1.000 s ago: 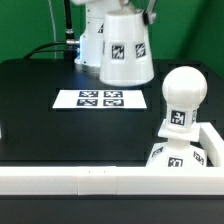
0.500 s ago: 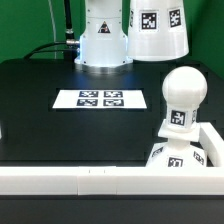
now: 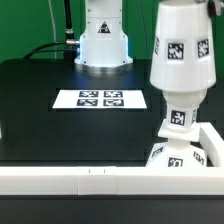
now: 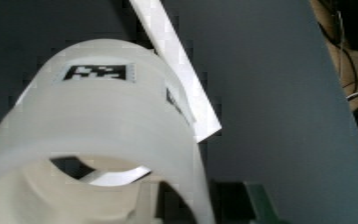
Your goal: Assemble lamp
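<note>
The large tapered white shade hangs at the exterior view's right, with its wide mouth down over the round head of the bulb, which it hides. The bulb's tagged neck shows below the shade's rim. It stands upright in the square stepped base against the white corner wall. In the wrist view the shade fills most of the picture. My gripper is shut on the shade's wall near its narrow end; one dark finger shows outside the wall. In the exterior view part of the gripper shows at the top right corner.
The marker board lies flat in the middle of the black table. The arm's white pedestal stands behind it. A low white wall runs along the front edge and turns up at the right. A white strip crosses the wrist view.
The shade has moved from in front of the pedestal to the exterior view's right and come down over the bulb's head, which was bare before. Bulb and base have not moved.
</note>
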`<state>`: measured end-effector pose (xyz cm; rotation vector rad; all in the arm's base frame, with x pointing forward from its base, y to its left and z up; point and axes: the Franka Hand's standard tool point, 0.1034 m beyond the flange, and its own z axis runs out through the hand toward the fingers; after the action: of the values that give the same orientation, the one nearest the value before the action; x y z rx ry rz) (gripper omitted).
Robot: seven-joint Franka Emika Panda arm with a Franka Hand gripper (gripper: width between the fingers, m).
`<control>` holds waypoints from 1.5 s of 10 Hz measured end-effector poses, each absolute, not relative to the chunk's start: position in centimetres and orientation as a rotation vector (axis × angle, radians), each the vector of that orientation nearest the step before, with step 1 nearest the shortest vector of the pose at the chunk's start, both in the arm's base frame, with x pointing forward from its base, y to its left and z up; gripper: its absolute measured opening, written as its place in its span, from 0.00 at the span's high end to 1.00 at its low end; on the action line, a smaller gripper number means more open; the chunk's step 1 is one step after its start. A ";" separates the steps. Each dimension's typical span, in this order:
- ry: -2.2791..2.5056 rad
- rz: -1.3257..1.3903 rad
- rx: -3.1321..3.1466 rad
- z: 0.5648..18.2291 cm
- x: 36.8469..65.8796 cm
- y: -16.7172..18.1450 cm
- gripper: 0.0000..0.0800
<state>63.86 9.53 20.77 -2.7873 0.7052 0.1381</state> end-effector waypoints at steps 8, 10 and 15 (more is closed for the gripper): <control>0.670 0.179 -2.810 17.1 62.7 10.1 0.85; 0.671 0.184 -2.813 16.8 62.4 10.0 0.68; 0.595 0.269 -2.821 17.6 60.5 8.3 0.13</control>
<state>60.47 8.34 17.62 -2.8213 0.5947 0.2692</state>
